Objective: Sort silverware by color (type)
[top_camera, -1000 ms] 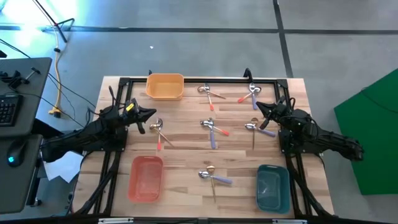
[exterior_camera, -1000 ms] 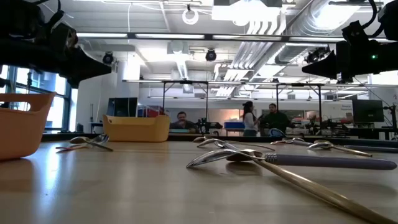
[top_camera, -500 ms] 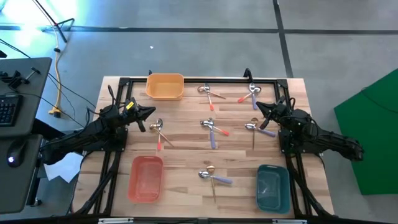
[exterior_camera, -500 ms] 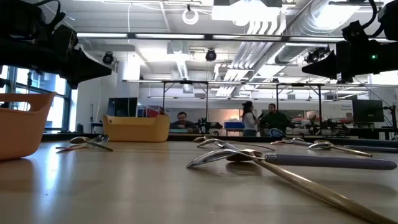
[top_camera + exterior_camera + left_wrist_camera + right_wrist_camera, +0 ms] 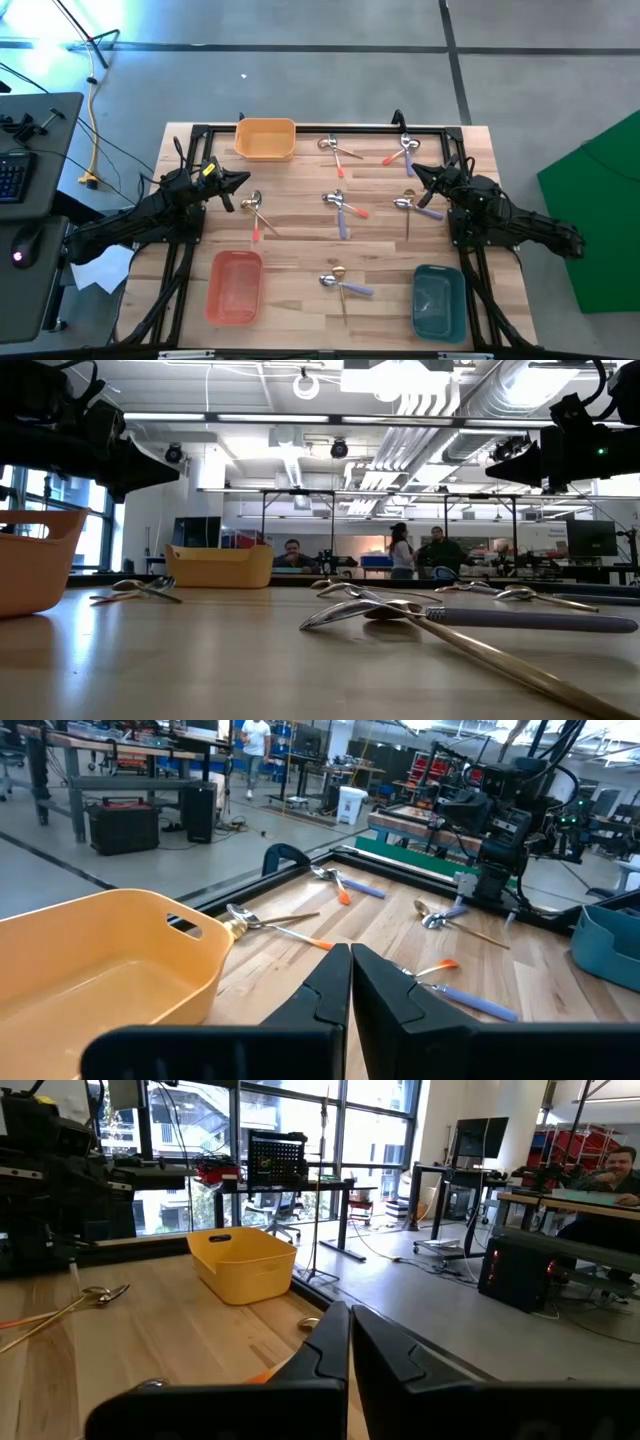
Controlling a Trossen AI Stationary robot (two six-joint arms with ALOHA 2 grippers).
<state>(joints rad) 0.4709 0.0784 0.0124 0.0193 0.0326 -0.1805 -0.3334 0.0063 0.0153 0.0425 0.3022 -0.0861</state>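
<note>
Sorting not begun: spoons (image 5: 340,205) scattered in small crossed clusters from table centre out to twelve and six o'clock. Left gripper (image 5: 238,184) at nine, right gripper (image 5: 421,176) at three, both closed, empty. Overlapping handles risk double pickups.

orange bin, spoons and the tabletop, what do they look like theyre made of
Orange bin: probably plastic, with a smooth, uniform, slightly glossy wall and a moulded handle slot.
Spoons, e.g. the one nearest the low camera: likely polished metal, since the bowl mirrors the room; its gold handle looks plated or coated, though I can't be sure.
Tabletop: wood planks with visible grain and seams, in a satin finish.
</note>
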